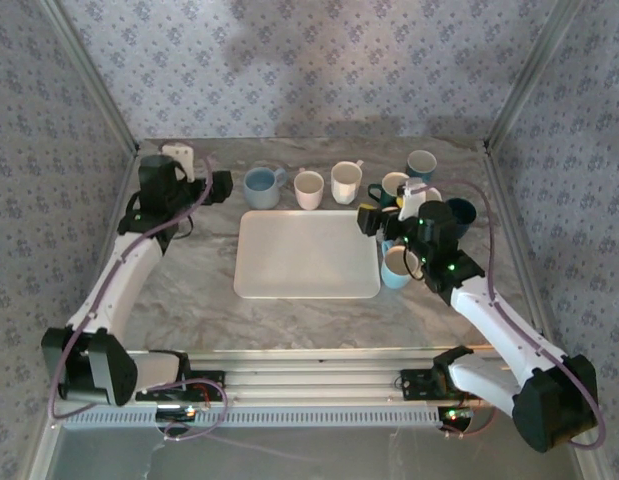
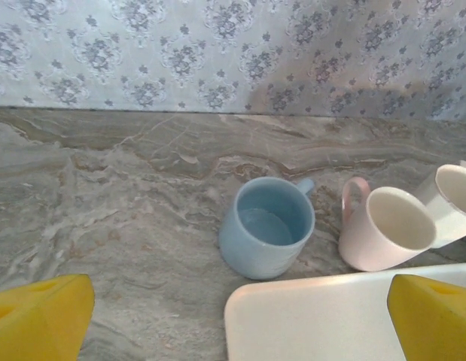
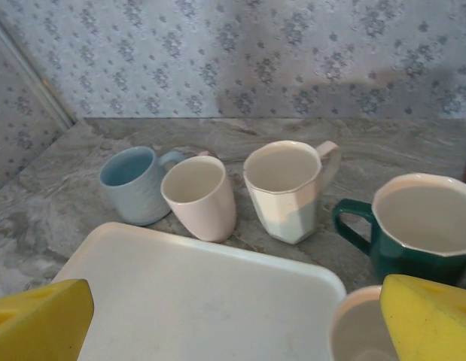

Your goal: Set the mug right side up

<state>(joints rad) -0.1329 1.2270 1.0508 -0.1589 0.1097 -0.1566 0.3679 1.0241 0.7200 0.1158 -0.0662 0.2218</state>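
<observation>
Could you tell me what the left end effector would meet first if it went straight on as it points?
Most likely the light blue mug, upright and nearly centred ahead of the open left end effector, beside the white tray; depth is uncertain.

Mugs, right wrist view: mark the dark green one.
The dark green mug, cream inside, beside the white mug; the pale blue mug and pink mug are light-coloured.

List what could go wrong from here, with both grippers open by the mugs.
1. The open left gripper hangs close to the light blue mug, which stands beside the pink mug; a sideways swing could knock them together.
2. The open right gripper hangs well above crowded mugs, the dark green mug among them; moving down could clip it.
3. Every visible mug looks upright, so another grasp might tip one.
</observation>
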